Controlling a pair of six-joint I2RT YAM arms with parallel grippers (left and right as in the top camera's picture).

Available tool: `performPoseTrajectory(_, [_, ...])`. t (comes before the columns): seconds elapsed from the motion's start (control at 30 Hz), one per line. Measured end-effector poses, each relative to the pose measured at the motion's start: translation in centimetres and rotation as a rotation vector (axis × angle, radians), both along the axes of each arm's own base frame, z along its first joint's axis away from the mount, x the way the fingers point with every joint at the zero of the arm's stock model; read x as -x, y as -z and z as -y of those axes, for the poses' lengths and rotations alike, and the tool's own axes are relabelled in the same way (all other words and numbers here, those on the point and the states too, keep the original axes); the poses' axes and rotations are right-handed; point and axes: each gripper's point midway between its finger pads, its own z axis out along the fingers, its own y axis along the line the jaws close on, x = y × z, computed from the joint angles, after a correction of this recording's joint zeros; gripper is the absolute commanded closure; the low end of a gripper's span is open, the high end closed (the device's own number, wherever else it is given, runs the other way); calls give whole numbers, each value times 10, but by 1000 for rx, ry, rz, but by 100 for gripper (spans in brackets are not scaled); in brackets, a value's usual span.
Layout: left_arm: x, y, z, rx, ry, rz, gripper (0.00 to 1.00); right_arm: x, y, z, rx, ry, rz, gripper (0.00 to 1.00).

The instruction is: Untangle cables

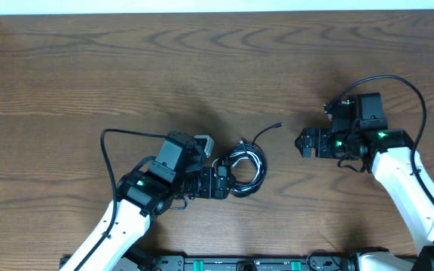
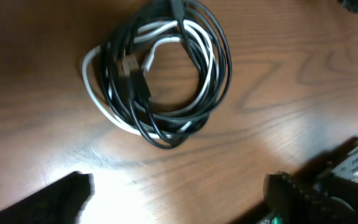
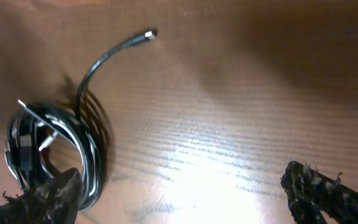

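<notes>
The cables [image 1: 246, 167] lie as a roundish coil just ahead of the left claw [image 1: 225, 182], whose fingers are spread wide with nothing between them. One loose black tail [image 1: 266, 133] curves out towards the right claw [image 1: 304, 143], which is also wide open, empty and apart.

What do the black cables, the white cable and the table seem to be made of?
Black cables: probably rubber or plastic jacket, slightly glossy, showing thin highlights. White cable: likely smooth plastic jacket. Table: wood or wood-look laminate, visible grain, semi-gloss glare patch.
</notes>
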Motion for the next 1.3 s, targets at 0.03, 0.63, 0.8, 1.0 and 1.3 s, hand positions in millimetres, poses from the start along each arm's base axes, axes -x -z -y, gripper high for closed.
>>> performPoseTrajectory(0.03, [-2,1,-1,-12,-8,8,29,2,1,-2,3,-9,-4,6])
performPoseTrajectory(0.63, [-44,77,-2,-229,-145,-22,35,7,2,-35,89,-99,36,1])
performPoseTrajectory(0.8, [-41,89,11,-231,-129,-31,34,6,2,-34,90,-93,36,1])
performPoseTrajectory(1.0, [-39,96,23,-223,-118,-34,35,6,2,-34,91,-92,36,1])
performPoseTrajectory(1.3, [-38,98,29,-211,-136,-42,65,6,2,-34,93,-91,37,1])
